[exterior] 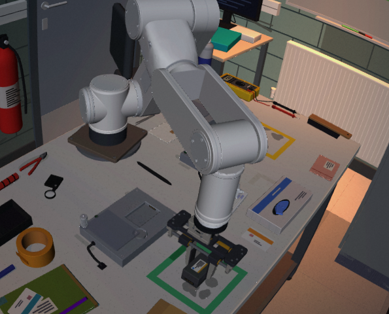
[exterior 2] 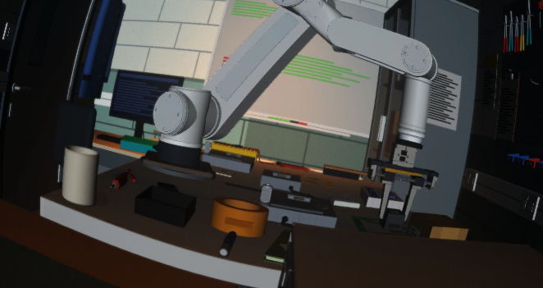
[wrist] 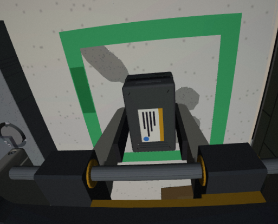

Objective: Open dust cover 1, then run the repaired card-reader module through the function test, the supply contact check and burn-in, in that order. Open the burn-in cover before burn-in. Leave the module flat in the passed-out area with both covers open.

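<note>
Near the table's front edge, a green taped square point(exterior: 197, 278) point(wrist: 151, 86) marks an area on the pale tabletop. The dark card-reader module point(exterior: 195, 270) point(wrist: 149, 112) point(exterior 2: 393, 220), with a white and yellow label on top, lies flat inside the square and is held by my gripper point(exterior: 201, 270) point(wrist: 151, 135) point(exterior 2: 395, 216), which points straight down over it. To the left of the square sits a grey test fixture point(exterior: 128, 224) point(exterior 2: 301, 208) with a flat cover and a ring pull point(wrist: 10, 134). A yellow taped square point(exterior: 277, 140) lies further back on the table, partly hidden by the arm.
Behind the work stand the arm's base point(exterior: 108, 111), a multimeter point(exterior: 240, 86) and a radiator point(exterior: 336, 98). A blue-striped box point(exterior: 279, 204) lies right of the gripper, and a tape roll point(exterior: 35, 246), a black tray point(exterior: 5, 224) and a green folder lie left. A cardboard box point(exterior 2: 447, 231) sits at the front edge.
</note>
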{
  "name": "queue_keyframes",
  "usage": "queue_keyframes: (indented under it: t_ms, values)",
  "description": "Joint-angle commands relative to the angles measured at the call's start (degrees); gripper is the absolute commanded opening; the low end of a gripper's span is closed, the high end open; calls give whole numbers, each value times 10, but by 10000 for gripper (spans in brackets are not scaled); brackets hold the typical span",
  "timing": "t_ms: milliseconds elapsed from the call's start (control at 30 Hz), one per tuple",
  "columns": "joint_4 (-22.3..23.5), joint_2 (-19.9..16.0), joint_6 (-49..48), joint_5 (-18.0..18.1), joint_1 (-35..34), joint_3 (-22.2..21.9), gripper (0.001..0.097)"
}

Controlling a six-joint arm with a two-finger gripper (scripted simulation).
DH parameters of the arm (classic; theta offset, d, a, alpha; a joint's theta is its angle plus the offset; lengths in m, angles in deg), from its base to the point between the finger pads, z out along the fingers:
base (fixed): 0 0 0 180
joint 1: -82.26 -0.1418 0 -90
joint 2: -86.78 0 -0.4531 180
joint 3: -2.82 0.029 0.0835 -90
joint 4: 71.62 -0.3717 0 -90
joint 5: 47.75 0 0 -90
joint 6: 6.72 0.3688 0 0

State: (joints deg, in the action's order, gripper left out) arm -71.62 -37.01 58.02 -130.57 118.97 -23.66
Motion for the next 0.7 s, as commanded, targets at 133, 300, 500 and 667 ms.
queue_keyframes:
  t_ms: [133,300,500,667]
  values:
    - [0,1,0,0,0,-1,633]
    - [0,1,0,0,0,-1,659]
    - [0,1,0,0,0,-1,659]
    - [0,2,0,-3,0,-3,659]
